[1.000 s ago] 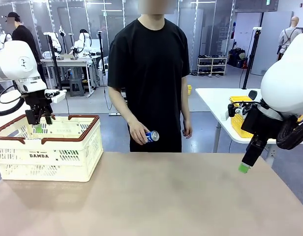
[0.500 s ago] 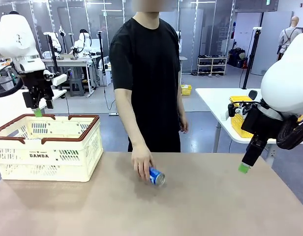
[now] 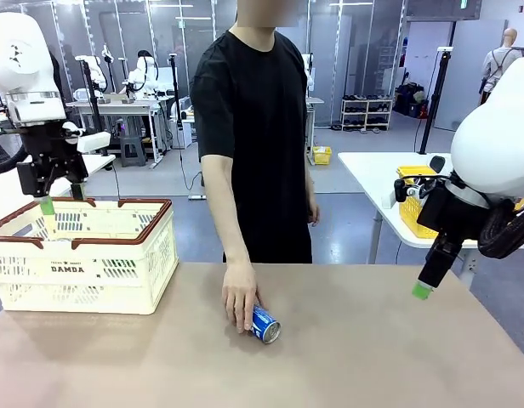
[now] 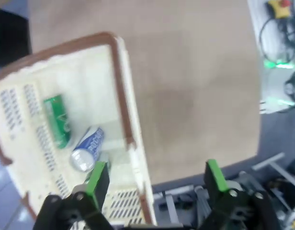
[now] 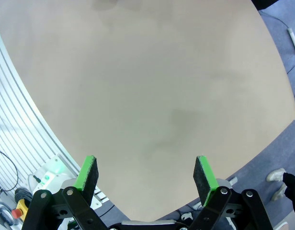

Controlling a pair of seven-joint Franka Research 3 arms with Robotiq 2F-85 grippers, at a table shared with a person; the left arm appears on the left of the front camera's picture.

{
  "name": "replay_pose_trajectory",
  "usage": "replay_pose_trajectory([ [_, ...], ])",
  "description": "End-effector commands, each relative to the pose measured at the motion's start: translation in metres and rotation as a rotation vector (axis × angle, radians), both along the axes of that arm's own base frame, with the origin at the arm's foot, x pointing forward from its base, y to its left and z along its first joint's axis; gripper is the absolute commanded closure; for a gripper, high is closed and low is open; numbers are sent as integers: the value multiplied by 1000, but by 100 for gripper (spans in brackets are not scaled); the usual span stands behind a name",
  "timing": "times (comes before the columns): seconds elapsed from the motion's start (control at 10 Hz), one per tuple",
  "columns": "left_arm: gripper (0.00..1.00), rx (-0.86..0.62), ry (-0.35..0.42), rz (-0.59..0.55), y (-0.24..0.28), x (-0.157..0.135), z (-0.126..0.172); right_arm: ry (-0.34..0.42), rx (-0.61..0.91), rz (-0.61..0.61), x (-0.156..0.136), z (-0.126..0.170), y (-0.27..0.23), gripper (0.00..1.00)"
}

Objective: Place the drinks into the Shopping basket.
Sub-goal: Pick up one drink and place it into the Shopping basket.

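A blue drink can (image 3: 265, 325) lies on its side on the tan table, with the person's hand (image 3: 240, 297) resting on it. The cream Shopping basket (image 3: 83, 265) with a brown rim stands at the table's left. Inside it, the left wrist view shows a green can (image 4: 57, 120) and a blue can (image 4: 89, 148) lying on the basket floor (image 4: 85, 91). My left gripper (image 3: 59, 200) hangs open and empty above the basket's far left corner (image 4: 156, 176). My right gripper (image 3: 424, 289) hovers open and empty over the table's right side (image 5: 145, 171).
The person stands at the far edge of the table (image 3: 373, 357), arm stretched down to its middle. A yellow mesh basket (image 3: 412, 208) sits on a white table behind my right arm. Bare tabletop (image 5: 152, 86) lies under the right gripper.
The left gripper rose out of the basket and drifted left. The person brought the blue can down onto the table and laid it on its side. The right arm stayed still.
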State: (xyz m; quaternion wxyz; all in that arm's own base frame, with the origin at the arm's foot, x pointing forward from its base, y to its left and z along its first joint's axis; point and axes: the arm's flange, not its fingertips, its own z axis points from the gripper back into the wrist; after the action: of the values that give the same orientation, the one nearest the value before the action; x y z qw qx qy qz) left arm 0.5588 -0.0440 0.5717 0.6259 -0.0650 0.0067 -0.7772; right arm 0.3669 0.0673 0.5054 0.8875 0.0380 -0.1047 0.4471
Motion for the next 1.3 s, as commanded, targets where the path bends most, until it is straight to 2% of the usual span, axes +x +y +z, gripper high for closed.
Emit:
replay_pose_trajectory([
  [0.0,0,-30,1,-88,-8,-36,-26,3,-7,-1,0,1,-1,0],
  [0.1,0,-43,21,-139,-11,-44,-35,3,-7,-1,0,1,-1,0],
  [0.3,0,-60,19,-174,-4,-40,-38,3,-7,-1,0,1,-1,0],
  [0.4,0,-16,51,-121,-19,-39,-33,3,-7,-1,0,1,-1,0],
  [0.8,0,-25,49,-139,-17,-40,-36,3,-7,-1,0,1,-1,0],
  [0.9,0,-22,-27,-302,-41,-27,-33,3,-7,-1,0,1,-1,0],
  [1.1,0,21,-158,-505,-101,-18,-21,3,-7,-1,0,1,-1,0],
  [1.2,0,21,-189,-591,-132,-16,-19,3,-7,-1,0,1,-1,0],
])
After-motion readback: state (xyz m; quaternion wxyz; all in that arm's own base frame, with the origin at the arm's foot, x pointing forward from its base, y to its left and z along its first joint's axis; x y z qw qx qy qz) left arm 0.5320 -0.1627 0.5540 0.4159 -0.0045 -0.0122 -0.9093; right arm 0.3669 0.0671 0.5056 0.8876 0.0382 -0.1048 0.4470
